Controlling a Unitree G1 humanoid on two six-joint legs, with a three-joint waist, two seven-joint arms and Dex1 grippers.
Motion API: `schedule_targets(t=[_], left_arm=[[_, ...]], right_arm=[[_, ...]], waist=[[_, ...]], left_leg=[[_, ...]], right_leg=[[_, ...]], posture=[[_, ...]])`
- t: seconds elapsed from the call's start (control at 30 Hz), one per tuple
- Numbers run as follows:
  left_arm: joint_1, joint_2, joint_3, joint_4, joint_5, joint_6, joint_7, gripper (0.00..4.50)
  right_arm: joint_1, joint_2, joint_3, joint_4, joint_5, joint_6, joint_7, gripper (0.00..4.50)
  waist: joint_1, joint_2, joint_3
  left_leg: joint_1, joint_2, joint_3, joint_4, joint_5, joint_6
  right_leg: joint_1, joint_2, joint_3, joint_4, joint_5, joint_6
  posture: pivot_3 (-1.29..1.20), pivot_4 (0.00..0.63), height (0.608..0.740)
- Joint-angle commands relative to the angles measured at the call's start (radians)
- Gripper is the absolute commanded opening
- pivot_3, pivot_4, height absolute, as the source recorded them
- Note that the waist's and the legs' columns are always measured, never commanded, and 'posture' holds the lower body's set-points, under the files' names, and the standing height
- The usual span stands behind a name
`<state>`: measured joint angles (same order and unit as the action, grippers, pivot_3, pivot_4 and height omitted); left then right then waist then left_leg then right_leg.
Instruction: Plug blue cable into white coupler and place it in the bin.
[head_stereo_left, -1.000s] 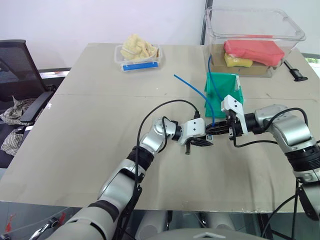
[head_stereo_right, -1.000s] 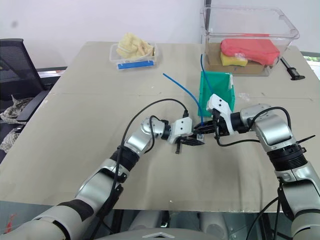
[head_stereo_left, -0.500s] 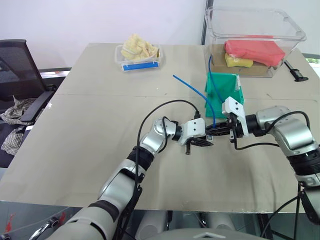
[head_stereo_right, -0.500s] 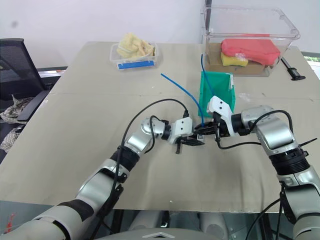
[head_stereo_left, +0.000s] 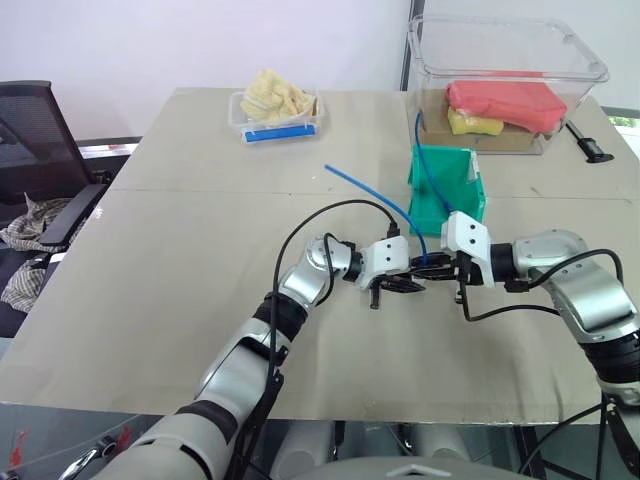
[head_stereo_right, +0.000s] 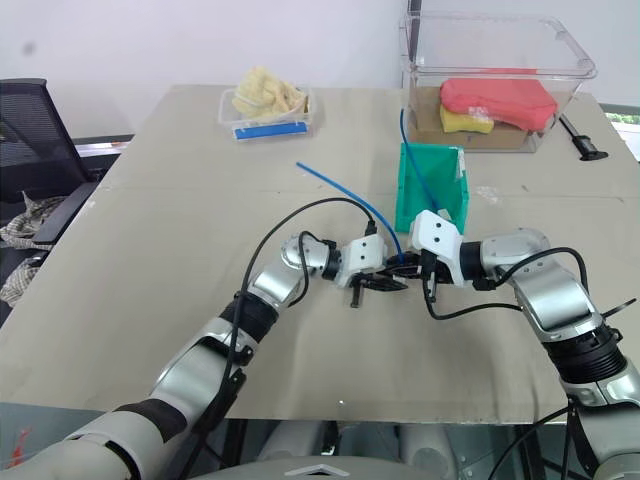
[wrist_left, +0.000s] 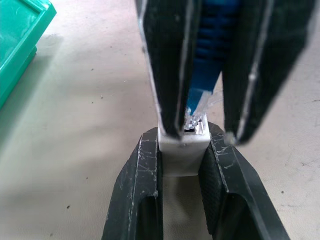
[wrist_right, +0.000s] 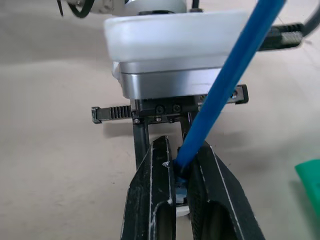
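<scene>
My left gripper (wrist_left: 182, 137) is shut on the white coupler (wrist_left: 182, 157), holding it just above the table near the middle. My right gripper (wrist_right: 181, 150) faces it from the right, shut on the blue cable (wrist_right: 225, 75) just behind its clear plug (wrist_left: 197, 117). The plug's tip sits at the coupler's dark socket. From the grippers the blue cable (head_stereo_left: 370, 192) rises and runs back and to the left, ending free in the air. The teal bin (head_stereo_left: 445, 185) stands just behind my right gripper (head_stereo_left: 435, 268), with a blue strand showing in it.
A large clear tub (head_stereo_left: 575, 70) with red and yellow items stands at the back right, a black tool (head_stereo_left: 590, 145) beside it. A small clear tray (head_stereo_left: 275, 112) with a blue strip sits at the back. A black chair (head_stereo_left: 40, 150) stands off the table's left side.
My right wrist has rolled, and the cable's free end has swung left and lower. The left gripper and the coupler have stayed where they were.
</scene>
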<state>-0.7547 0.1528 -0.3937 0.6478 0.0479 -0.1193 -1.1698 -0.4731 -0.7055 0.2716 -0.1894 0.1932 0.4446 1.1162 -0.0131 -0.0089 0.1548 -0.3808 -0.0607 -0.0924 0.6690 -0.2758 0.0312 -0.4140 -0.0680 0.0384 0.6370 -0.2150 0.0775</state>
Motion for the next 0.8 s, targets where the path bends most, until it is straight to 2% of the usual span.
schedule_targets(t=[0.03,0.23,0.43,0.63,0.73,0.8], left_arm=[[-0.02,-0.004,0.009,-0.002,-0.009,-0.021,-0.005,0.39],[-0.011,-0.002,0.008,-0.017,-0.011,-0.014,-0.007,0.39],[-0.004,0.004,0.014,-0.034,-0.016,0.0,-0.004,0.39],[-0.002,0.006,0.021,-0.041,-0.02,0.014,0.004,0.39],[0.002,0.009,0.021,-0.049,-0.024,0.02,0.005,0.39],[0.007,0.015,0.025,-0.061,-0.03,0.031,0.002,0.39]], right_arm=[[0.004,-0.009,0.067,0.07,-0.046,-0.021,0.041,0.0],[-0.061,-0.008,0.078,0.179,-0.033,-0.032,0.125,0.0],[-0.098,0.002,0.044,0.218,0.076,0.127,0.201,0.0],[-0.067,0.027,0.061,0.289,0.004,-0.006,0.138,0.0],[-0.062,0.074,0.003,0.319,-0.01,-0.085,0.029,0.0],[-0.058,0.089,-0.105,0.25,0.044,-0.091,-0.028,0.72]], waist=[[0.0,0.0,0.0],[0.0,0.0,0.0],[0.003,0.0,0.0],[0.002,0.0,0.0],[-0.002,-0.002,-0.002],[-0.006,-0.003,-0.002]], left_leg=[[0.0,0.0,0.0,0.0,0.0,0.0],[0.0,0.0,0.0,0.0,0.0,0.0],[-0.001,0.0,-0.001,0.0,0.0,0.0],[-0.001,0.0,-0.001,0.0,0.0,0.0],[0.0,0.0,-0.001,0.0,0.0,0.0],[0.002,0.0,0.0,0.0,0.0,0.0]], right_leg=[[0.0,0.0,0.0,0.0,0.0,0.0],[0.0,0.0,0.0,0.0,0.0,0.0],[0.0,0.0,0.0,-0.001,0.0,0.0],[0.0,-0.001,-0.001,-0.001,0.0,0.0],[0.0,0.0,0.0,0.0,0.0,0.0],[0.0,0.0,0.001,0.002,0.0,0.0]], posture=[[0.0,0.15,0.74],[0.0,0.15,0.74],[0.0,0.15,0.74],[0.0,0.15,0.74],[0.0,0.15,0.74],[0.0,0.15,0.74]])
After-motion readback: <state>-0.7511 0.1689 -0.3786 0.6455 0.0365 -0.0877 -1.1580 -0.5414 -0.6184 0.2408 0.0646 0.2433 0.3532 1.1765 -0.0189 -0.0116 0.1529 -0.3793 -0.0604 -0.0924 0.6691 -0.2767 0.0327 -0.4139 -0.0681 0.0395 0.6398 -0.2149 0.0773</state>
